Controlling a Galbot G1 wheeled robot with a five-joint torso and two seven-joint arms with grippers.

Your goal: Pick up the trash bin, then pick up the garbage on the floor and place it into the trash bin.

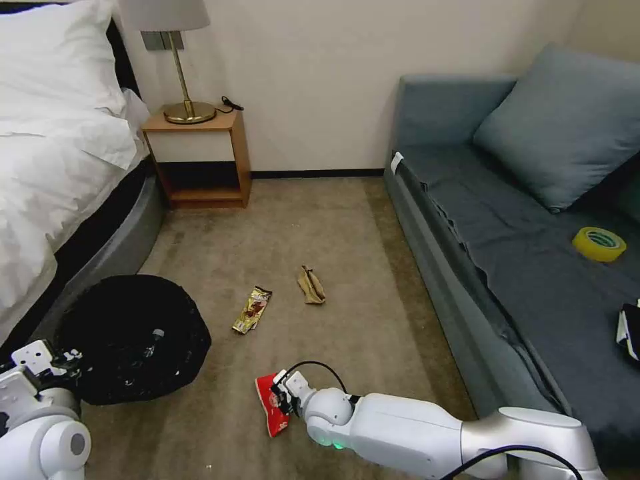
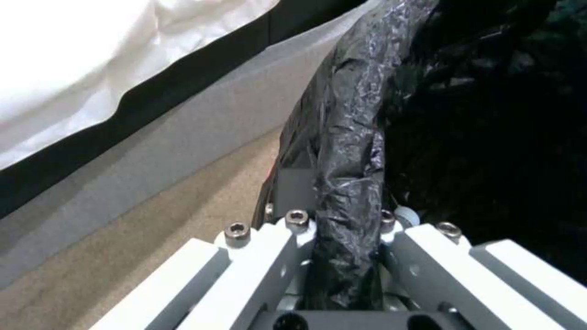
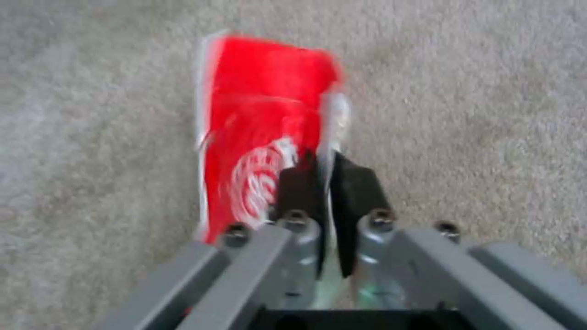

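Observation:
The trash bin, round and lined with a crinkled black bag, sits low at my left beside the bed. My left gripper is shut on its near rim; the left wrist view shows the bag-covered rim pinched between the fingers of that gripper. My right gripper is shut on one edge of the red snack packet, low over the carpet. In the right wrist view the black pads clamp the packet. A brown-gold candy wrapper and a crumpled tan scrap lie on the floor farther ahead.
A white-sheeted bed runs along the left, with a wooden nightstand and a lamp beside it. A grey-blue sofa on the right holds a cushion, a yellow tape roll and a black device. Open carpet lies between them.

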